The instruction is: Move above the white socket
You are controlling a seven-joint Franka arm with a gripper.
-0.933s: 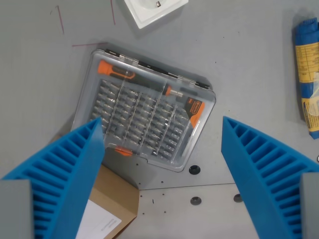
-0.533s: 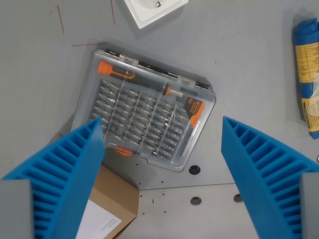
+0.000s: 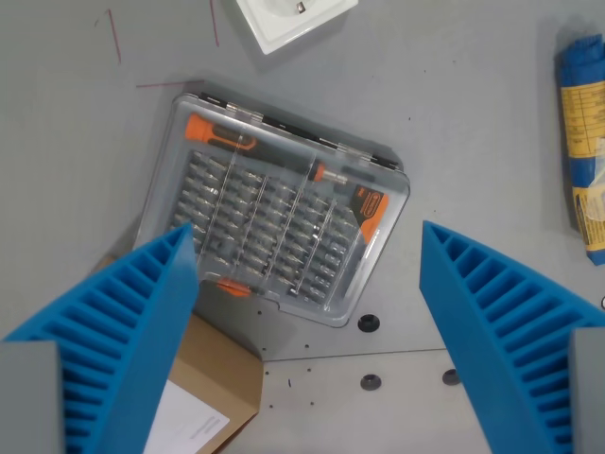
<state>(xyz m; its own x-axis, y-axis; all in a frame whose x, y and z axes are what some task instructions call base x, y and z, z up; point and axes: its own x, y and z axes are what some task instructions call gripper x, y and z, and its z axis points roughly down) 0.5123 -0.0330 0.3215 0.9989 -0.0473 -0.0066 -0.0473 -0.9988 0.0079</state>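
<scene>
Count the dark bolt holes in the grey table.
3, all low in the wrist view: one just below the clear screwdriver bit case, one beneath that, one partly behind the right blue finger. The fingers may hide more.

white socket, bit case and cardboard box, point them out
white socket (image 3: 288, 24), wrist view, its white faceplate at the top edge
bit case (image 3: 274, 232), wrist view, middle of clear lid
cardboard box (image 3: 219, 364), wrist view, brown flap

Gripper (image 3: 307, 284) points straight down, jaws spread wide and holding nothing. Both blue ribbed fingers (image 3: 113, 331) enter from the bottom corners of the wrist view, tips angled inward toward the frame center, a broad gap between them.
</scene>
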